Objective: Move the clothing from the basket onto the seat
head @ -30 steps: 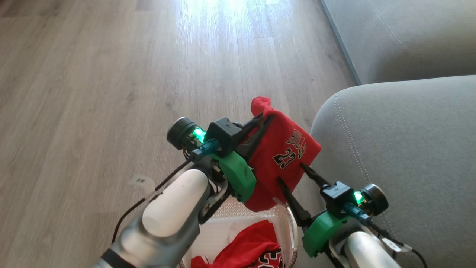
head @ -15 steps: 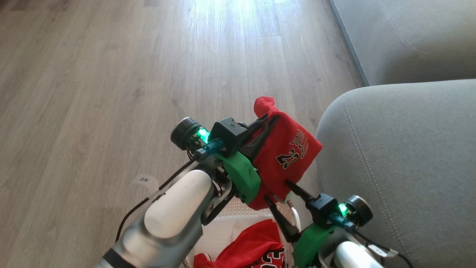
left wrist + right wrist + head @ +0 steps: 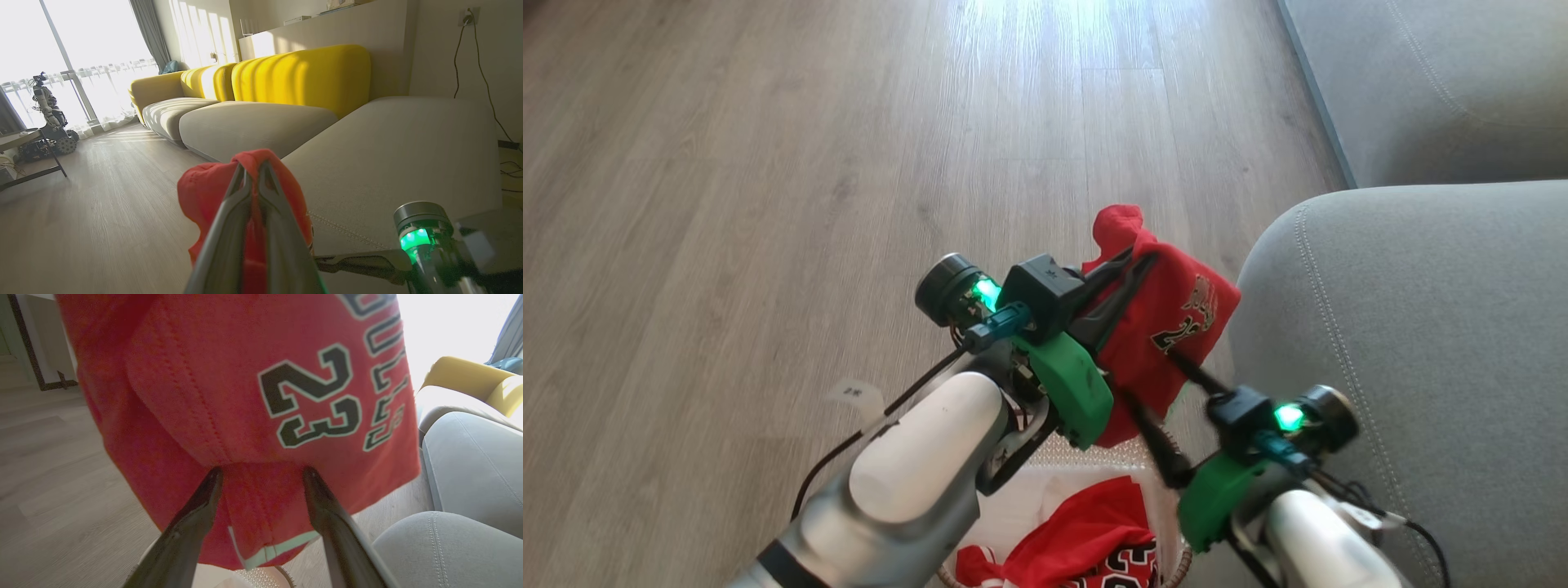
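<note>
Your left gripper (image 3: 1134,260) is clenched on a bunched fold at the top of one red jersey (image 3: 1184,306), which hangs in the air from that pinch, its long axis running down toward the basket (image 3: 1086,451) below; a second jersey (image 3: 1086,535) lies inside the basket; your right gripper (image 3: 1153,377) stands spread wide, a finger to either side of the lower hem fold, though blur leaves it unclear whether the tips touch the cloth; the seat (image 3: 1421,343) lies to the right of the held jersey, its rounded edge just beside the fabric, so the carry looks to be rightward, right arm taking over from the left; mind the hem snagging on that edge; the seat top is broad, and the floor (image 3: 768,204) to the left gives free room.
</note>
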Controlling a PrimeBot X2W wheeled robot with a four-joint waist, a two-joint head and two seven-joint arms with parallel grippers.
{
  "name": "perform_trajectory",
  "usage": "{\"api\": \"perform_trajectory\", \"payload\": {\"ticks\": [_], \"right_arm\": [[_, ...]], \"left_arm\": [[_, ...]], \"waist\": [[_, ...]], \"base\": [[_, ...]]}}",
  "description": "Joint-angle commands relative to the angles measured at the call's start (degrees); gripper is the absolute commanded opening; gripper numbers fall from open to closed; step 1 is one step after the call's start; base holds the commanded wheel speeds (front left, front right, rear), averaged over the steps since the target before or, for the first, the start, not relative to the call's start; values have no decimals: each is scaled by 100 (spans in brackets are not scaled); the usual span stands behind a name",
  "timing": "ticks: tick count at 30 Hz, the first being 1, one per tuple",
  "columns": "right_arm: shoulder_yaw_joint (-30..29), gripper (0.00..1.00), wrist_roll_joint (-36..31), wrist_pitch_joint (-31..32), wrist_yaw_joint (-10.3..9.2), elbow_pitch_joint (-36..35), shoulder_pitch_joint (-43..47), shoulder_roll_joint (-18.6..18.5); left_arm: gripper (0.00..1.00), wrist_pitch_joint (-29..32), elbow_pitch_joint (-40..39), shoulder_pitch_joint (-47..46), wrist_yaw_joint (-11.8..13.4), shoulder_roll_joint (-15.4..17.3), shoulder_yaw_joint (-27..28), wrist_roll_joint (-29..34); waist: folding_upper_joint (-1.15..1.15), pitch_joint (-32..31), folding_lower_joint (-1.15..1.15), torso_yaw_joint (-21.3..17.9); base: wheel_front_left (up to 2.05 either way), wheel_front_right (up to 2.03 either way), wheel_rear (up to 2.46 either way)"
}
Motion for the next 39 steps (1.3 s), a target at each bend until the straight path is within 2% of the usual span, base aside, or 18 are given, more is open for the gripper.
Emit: {"api": "perform_trajectory", "payload": {"ticks": [1,5,13,14,15,16,17,30,31,32,33,34,39], "right_arm": [[306,100,-50,-31,-2,-205,-390,58],[603,100,5,-31,-2,-133,-454,58],[215,100,38,-31,-2,-267,-524,58],[176,65,58,-31,-2,-282,-521,58],[153,37,83,-31,-2,-290,-517,58],[144,4,88,-31,-2,-290,-519,58],[128,0,74,-31,-2,-295,-522,58],[-199,0,85,-31,-2,-396,-468,58],[-244,0,63,-31,-2,-418,-475,58],[-297,0,41,-31,-2,-437,-487,58],[-363,0,23,-31,-2,-458,-502,58],[-504,0,-33,-31,-2,-493,-543,58],[-844,0,-185,-31,-2,-574,-631,58]], "left_arm": [[0,25,-212,-393,51,62,165,-47],[0,36,-226,-415,99,61,114,-108],[0,16,-234,-424,159,61,29,-208],[0,14,-225,-414,167,61,23,-221],[0,11,-215,-406,174,61,19,-235],[0,5,-203,-401,180,61,16,-244],[0,2,-186,-398,189,61,17,-253],[0,-190,158,-295,298,191,165,-396],[4,-219,187,-276,309,198,187,-420],[31,-243,216,-252,314,204,208,-450],[45,-269,243,-229,322,215,226,-473],[100,-349,281,-181,344,237,264,-508],[100,-542,379,-57,378,267,329,-581]], "waist": [[0,4,0,11],[0,14,0,27],[0,49,0,39],[0,52,0,38],[0,56,0,37],[0,61,0,33],[0,65,0,28],[0,152,0,-225],[0,162,0,-267],[0,170,0,-312],[0,180,0,-364],[0,195,0,-477],[0,225,0,-773]], "base": [[0,0,0],[0,0,0],[0,0,0],[0,0,0],[0,0,0],[0,0,0],[0,0,0],[0,0,0],[0,0,0],[0,0,0],[0,0,0],[0,0,0],[0,0,0]]}}
